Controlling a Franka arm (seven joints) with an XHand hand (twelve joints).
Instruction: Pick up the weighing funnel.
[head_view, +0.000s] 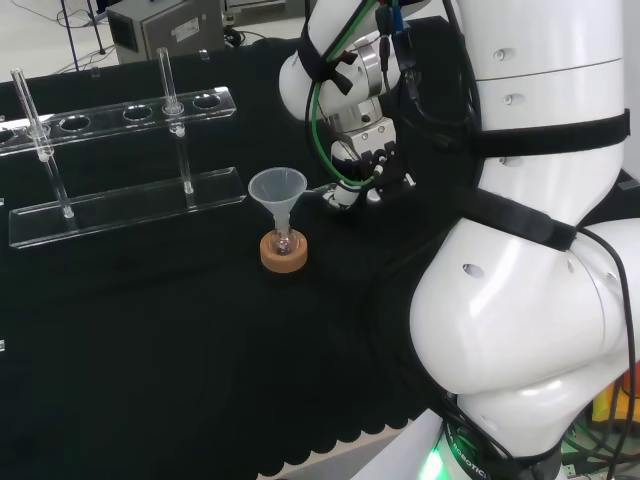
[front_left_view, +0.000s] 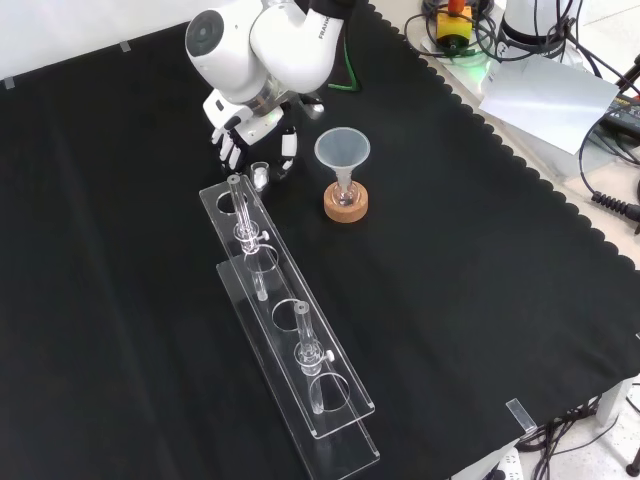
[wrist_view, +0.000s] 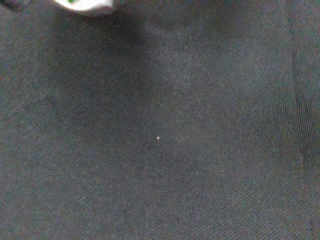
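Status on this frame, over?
Hand open, low over cloth. Weighing funnel between fingers and thumb, not yet gripped. Tube rack close beside.

- Head view: behind and above the arm (head_view: 540, 300) base, looking over it onto the cloth (head_view: 150, 330).
- Front view: opposite side, high, looking down; both share the funnel (head_view: 278, 188) (front_left_view: 342, 150).
- Wrist view: close on the cloth.

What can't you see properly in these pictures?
Front view: the small clear piece below the hand is too tiny and glassy to tell whether it's held.
Head view: what's beneath the hand, blocked by the hand itself.
Wrist view: a white bit of the hand, blurred and cut off at the edge.
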